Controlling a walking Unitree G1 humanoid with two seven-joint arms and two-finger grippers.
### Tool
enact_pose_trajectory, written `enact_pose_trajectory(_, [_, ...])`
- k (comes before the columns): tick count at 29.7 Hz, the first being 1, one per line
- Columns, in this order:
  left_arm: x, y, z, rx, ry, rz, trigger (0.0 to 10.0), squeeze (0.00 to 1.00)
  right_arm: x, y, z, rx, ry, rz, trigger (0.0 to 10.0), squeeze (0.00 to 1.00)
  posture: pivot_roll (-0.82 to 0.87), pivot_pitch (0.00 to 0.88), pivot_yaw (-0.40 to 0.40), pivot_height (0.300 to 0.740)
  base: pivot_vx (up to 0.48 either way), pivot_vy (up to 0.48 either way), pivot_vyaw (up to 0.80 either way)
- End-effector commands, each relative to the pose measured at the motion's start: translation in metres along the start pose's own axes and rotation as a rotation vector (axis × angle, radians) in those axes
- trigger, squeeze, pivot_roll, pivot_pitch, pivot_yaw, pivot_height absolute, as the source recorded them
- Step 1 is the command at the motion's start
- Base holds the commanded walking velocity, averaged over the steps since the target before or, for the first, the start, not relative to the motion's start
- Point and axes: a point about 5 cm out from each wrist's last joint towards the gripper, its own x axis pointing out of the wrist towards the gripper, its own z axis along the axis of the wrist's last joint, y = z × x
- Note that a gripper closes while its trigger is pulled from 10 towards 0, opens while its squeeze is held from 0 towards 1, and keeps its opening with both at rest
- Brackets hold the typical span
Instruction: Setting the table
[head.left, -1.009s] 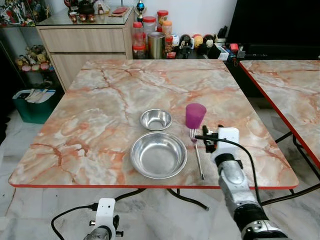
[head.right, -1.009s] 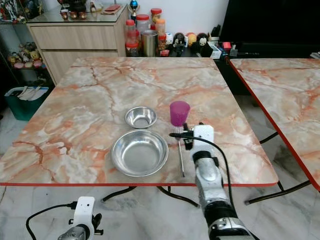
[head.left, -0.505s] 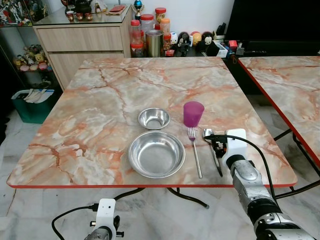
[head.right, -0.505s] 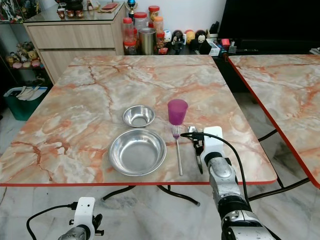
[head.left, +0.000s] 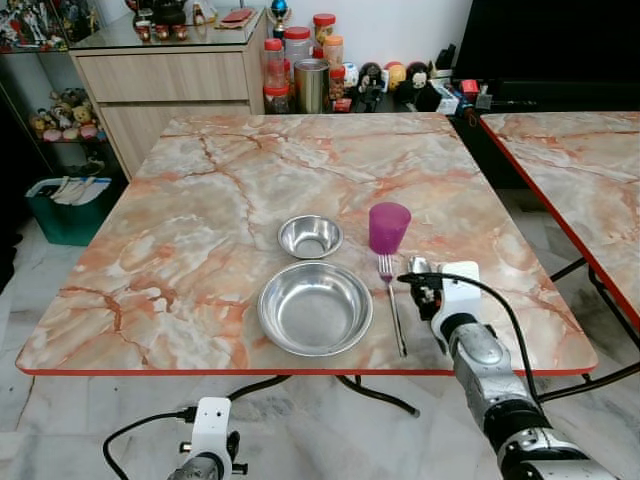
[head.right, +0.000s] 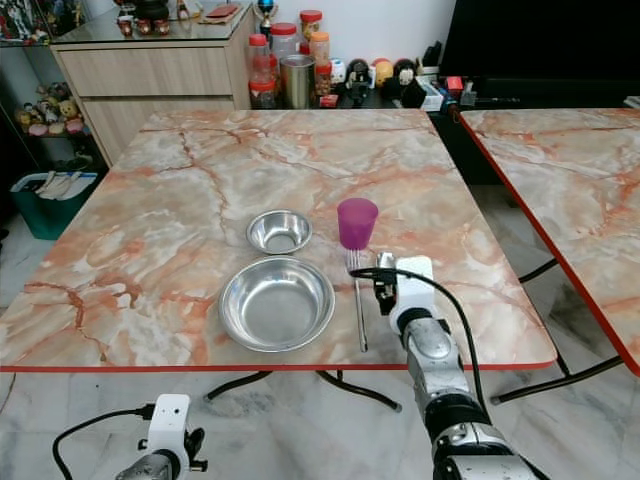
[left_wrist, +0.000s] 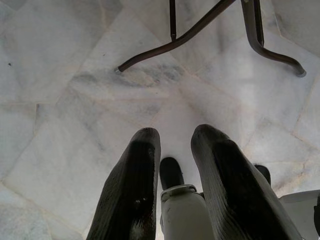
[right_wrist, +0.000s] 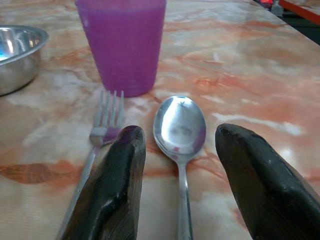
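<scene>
On the marble table a large steel bowl sits near the front edge, with a small steel bowl just behind it. A purple cup stands to the right of the small bowl. A fork lies right of the large bowl, and a spoon lies beside it, its bowl toward the cup. My right gripper is low over the spoon's handle, open, one finger on each side. My left gripper hangs below the table's front edge over the floor, fingers apart.
Jars and a steel tin stand past the table's far edge, by a wooden cabinet. A second marble table is at the right. A green bin stands on the floor at the left. Table legs cross the tiles below.
The spoon now lies on the table right of the fork. My right gripper drew back to the right, then came in again over the spoon's handle.
</scene>
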Motion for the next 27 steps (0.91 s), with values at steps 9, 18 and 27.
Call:
enact_pose_trajectory(9, [-0.001, 0.003, -0.005, 0.01, 0.024, 0.0, 10.0, 0.0, 0.0, 0.005, -0.007, 0.008, 0.053, -0.009, 10.0, 0.0, -0.01, 0.0, 0.017, 0.74, 0.0, 0.0, 0.0])
enact_pose_trajectory(18, [-0.001, 0.002, -0.005, 0.007, 0.026, -0.008, 10.0, 0.0, 0.0, 0.007, -0.014, 0.034, 0.101, -0.024, 10.0, 0.0, 0.0, 0.0, 0.012, 0.74, 0.0, 0.0, 0.0])
enact_pose_trajectory(27, [-0.002, 0.003, -0.006, 0.008, 0.031, -0.008, 10.0, 0.0, 0.0, 0.005, -0.016, 0.02, 0.128, -0.058, 10.0, 0.0, 0.0, 0.0, 0.014, 0.74, 0.0, 0.0, 0.0])
